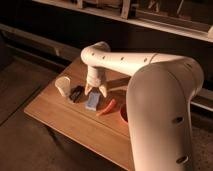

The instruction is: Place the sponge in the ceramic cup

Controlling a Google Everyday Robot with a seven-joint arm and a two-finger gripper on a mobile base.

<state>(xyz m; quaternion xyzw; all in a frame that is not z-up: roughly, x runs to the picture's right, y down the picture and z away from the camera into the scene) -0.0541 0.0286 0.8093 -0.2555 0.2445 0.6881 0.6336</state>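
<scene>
Nearest you, the arm [160, 100] fills the right side and hides part of the table [60, 115], so your view of anything below and right of the claw is poor. The bowl [122, 116] shows there only as a red sliver at the arm's edge.

The sponge [92, 102] lies flat on the wood directly under the claw, its long side running toward you. It is out on the table, not in the cup. The carrot [106, 107] lies just beside it, on the claw's right, close enough that a finger coming down wide could catch it.

The claw [95, 94] points straight down with its fingers spread, one to each side of the sponge's far end. That fits a pinch across the narrow width (my reading, not something seen). I cannot tell whether the tips touch the sponge.

Just left of the claw lies a flat black thing [76, 93]. Beyond that is the cup [63, 86], mouth up as far as I can judge and leaning a little, so you would carry the sponge leftward over the black thing to reach it.
</scene>
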